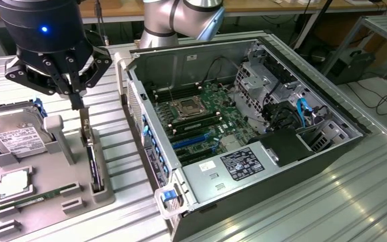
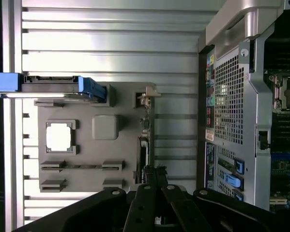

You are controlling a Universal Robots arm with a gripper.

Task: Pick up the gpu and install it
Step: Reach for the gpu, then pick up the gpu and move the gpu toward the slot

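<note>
The claw [image 1: 78,103], its fingers pressed together, hangs with its tips just at the top of the graphics card [image 1: 93,169], standing on edge in the grey tray [image 1: 59,161] directly beneath.

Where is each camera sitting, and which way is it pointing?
Exterior view: high up off the arm, looking down at the open computer case, the tray and the gpu; the arm and gripper show.
Wrist view: on the wrist, looking down past the gripper at the tray and the computer case.
Shared: the gripper shut above the upright gpu, the tray and the computer case.
</note>
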